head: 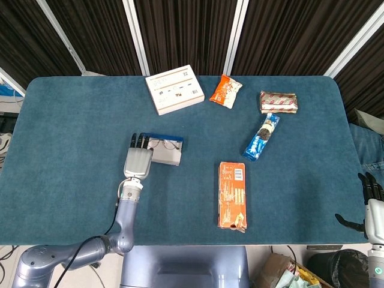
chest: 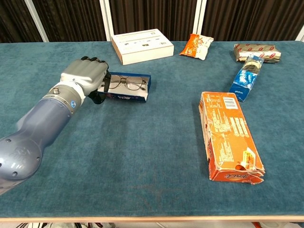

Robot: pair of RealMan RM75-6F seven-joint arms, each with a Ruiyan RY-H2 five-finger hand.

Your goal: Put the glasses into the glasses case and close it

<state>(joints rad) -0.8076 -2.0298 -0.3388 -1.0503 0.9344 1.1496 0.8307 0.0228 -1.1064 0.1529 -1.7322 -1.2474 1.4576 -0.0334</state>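
I find the glasses (chest: 124,83) lying lens-up inside the open glasses case (chest: 127,89), a shallow blue tray with a white inside, sitting left of the counter's (chest: 142,156) centre. The first part of the task therefore looks complete; closing the case remains, and I see no lid folded over it yet. Which part serves as the lid I cannot tell from either view.

My left robot hand (chest: 84,76) sits at 9 o'clock of the case, against its left end, fingers curled downward. Whether it is actually gripping the case end or merely resting beside it I cannot tell. My right robot hand (head: 371,204) hangs off the counter's right edge, well apart from the work, fingers spread and grasping nothing.

Around the case: a white flat box (chest: 142,45) at 12 o'clock, an orange snack packet (chest: 196,46) at 1 o'clock, a blue biscuit sleeve (chest: 246,76) and a brown-and-red wrapped bar (chest: 256,51) far at 2 o'clock, and a torn orange carton (chest: 230,136) at 4 o'clock.
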